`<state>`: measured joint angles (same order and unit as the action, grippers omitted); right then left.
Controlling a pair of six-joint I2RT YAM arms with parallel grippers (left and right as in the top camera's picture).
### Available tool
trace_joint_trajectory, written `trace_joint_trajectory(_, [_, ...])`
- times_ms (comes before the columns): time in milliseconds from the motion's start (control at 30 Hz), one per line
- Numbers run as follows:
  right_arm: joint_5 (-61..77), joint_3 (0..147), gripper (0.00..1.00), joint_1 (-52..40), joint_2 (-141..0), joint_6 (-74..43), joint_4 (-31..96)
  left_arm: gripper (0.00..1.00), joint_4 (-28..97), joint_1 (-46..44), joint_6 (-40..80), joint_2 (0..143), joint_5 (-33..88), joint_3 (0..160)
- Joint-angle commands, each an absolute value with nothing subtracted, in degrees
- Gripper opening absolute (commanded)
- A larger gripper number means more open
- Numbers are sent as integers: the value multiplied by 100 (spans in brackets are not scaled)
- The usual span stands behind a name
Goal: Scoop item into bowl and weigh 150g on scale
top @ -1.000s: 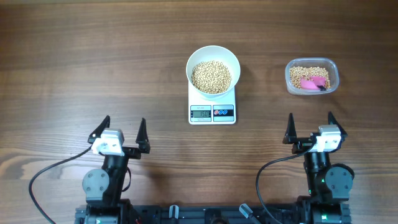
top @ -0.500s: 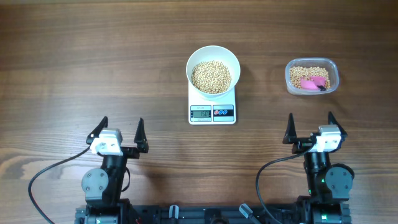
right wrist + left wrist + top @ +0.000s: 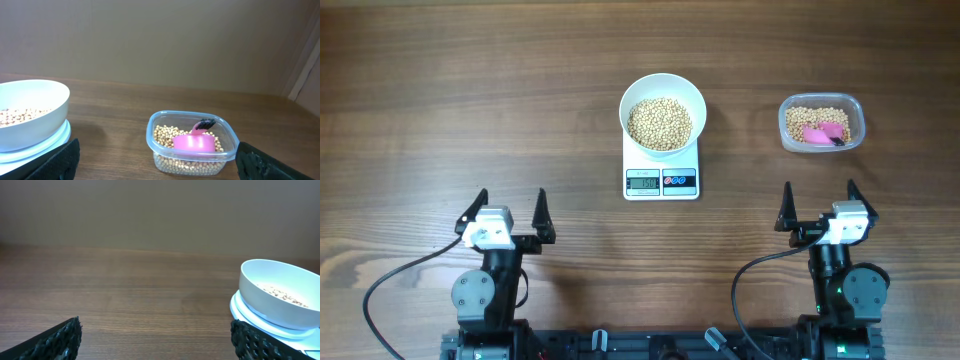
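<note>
Here both arms are folded low at the near edge of the table (image 3: pixel 420 100). The left gripper (image 3: pixel 510 205) is at 7 o'clock and the right gripper (image 3: pixel 819 200) at 5 o'clock. Each has its fingers spread wide, holds nothing, and points to 12 o'clock. The beans (image 3: pixel 659 123) lie in the white bowl (image 3: pixel 662 79), which sits on the scale (image 3: pixel 662 182) at 12 o'clock. A clear tub (image 3: pixel 786 118) with a pink scoop (image 3: pixel 823 131) is at 2 o'clock.

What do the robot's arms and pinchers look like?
The left arm and right arm are black with round joints. The left gripper and right gripper each have a white block and two pointy, bumpy black fingers. A black cable loops from each arm.
</note>
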<state>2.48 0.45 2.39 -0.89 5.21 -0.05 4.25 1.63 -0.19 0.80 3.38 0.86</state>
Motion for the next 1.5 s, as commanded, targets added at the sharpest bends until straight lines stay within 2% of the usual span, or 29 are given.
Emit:
trace_joint_trajectory(0, [172,30,100,209,-21,440,-19,100,436,204,-64,14,207,32])
trace_joint_trajectory(667, [172,30,100,209,-21,438,-19,100,425,198,-54,14,421,34])
trace_joint_trajectory(800, [172,30,100,209,-21,438,-19,100,423,123,395,14,445,34])
trace_joint_trajectory(967, [172,30,100,209,-21,438,-19,100,429,-250,386,14,333,34])
trace_joint_trajectory(1467, [172,30,100,209,-21,438,-19,100,432,-252,172,14,228,34])
